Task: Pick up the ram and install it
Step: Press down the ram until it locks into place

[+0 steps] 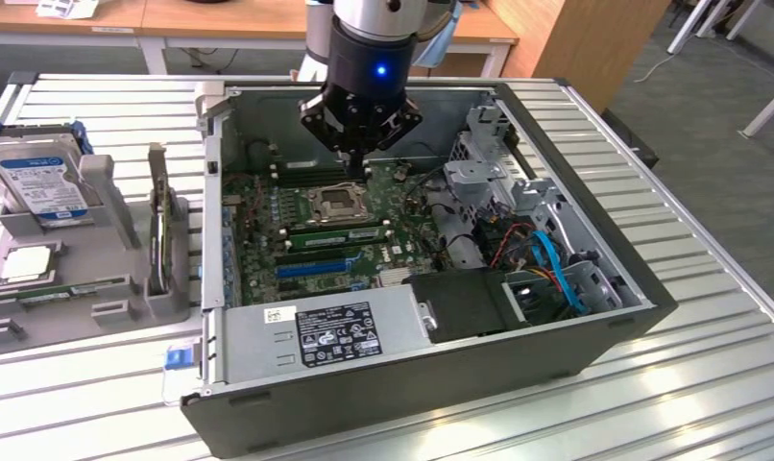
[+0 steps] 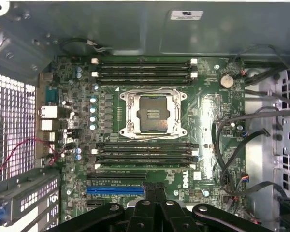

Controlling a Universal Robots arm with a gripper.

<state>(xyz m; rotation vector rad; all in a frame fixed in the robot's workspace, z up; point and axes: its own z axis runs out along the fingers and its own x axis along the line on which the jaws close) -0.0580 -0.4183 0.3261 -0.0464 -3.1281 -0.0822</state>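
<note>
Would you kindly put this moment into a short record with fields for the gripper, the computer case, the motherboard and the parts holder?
gripper: shut, nothing visibly held, hovering inside the open case above the motherboard
computer case: lying on its side on the table, side panel off
motherboard: processor socket empty, black memory slots on two sides of it
parts holder: on the exterior view's left, carrying a hard drive

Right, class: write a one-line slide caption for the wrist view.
Shut pincer above an open computer's motherboard, its processor socket flanked by black memory slots.
</note>
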